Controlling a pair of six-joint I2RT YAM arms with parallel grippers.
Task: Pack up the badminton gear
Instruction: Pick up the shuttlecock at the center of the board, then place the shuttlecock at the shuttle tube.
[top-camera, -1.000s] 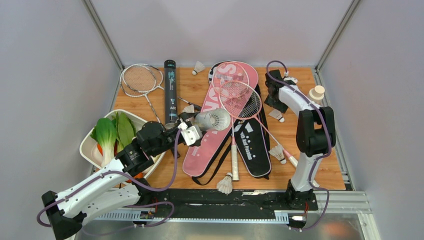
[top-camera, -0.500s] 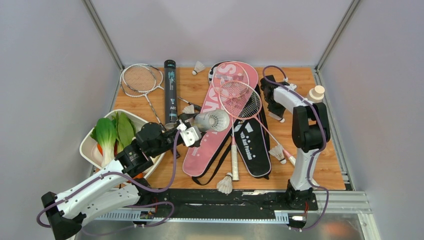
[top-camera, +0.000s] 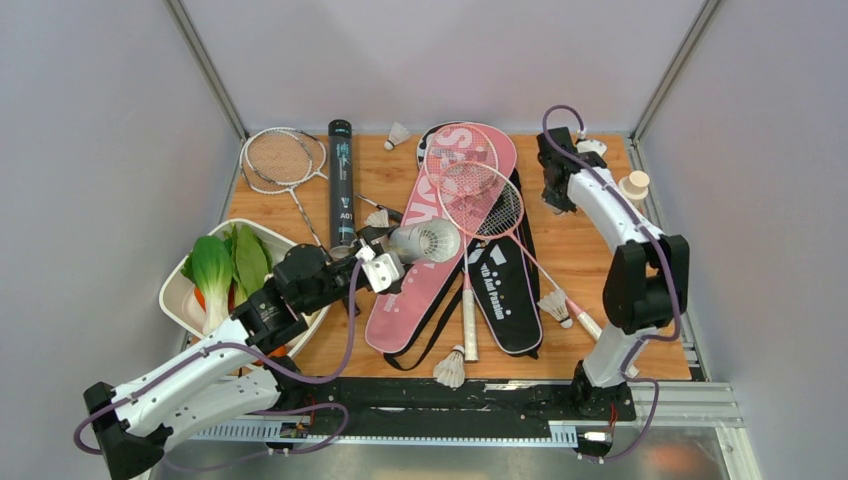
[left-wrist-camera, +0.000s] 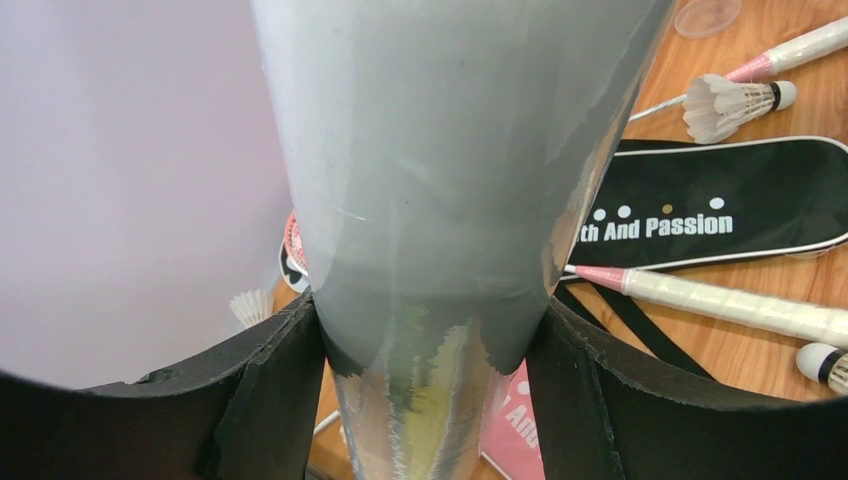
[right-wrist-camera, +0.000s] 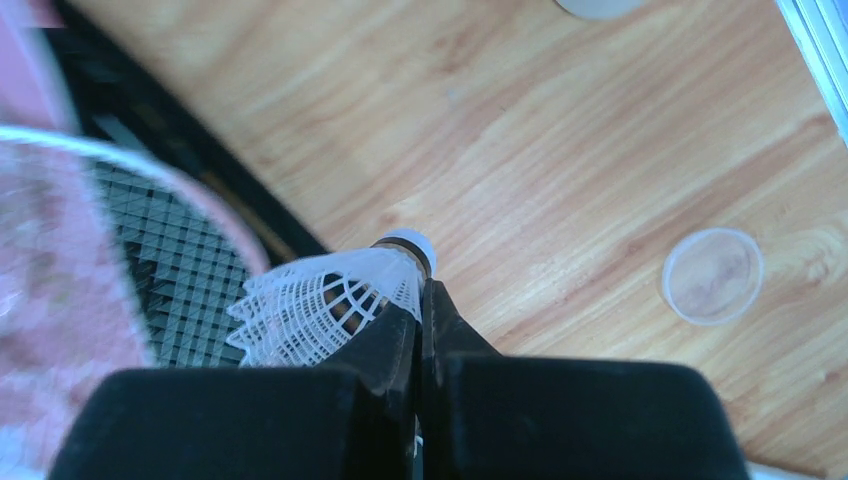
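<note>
Over the last second the right gripper (right-wrist-camera: 420, 300) has risen off the table (right-wrist-camera: 600, 130). Its fingers have gone from spread to pressed together on a white shuttlecock (right-wrist-camera: 320, 300), which no longer lies on the table. The pinch is thin (only the skirt's edge just behind the cork sits between the tips). The feathers fan out to the gripper's left and the cork points away beyond the fingertips.

The left gripper (left-wrist-camera: 430, 340) has not shifted: its jaws are spread wide around the white tube (left-wrist-camera: 450, 150), clamping it. The tube's open mouth faces the right arm from well to that gripper's left, across the bags and the pink racket (top-camera: 480, 200).

The step in hand looks like carrying the shuttlecock to that mouth. Doing it well means travelling slowly so the slight grip does not slip, lining the cork up with the tube's axis, and entering cork first before letting go.
</note>
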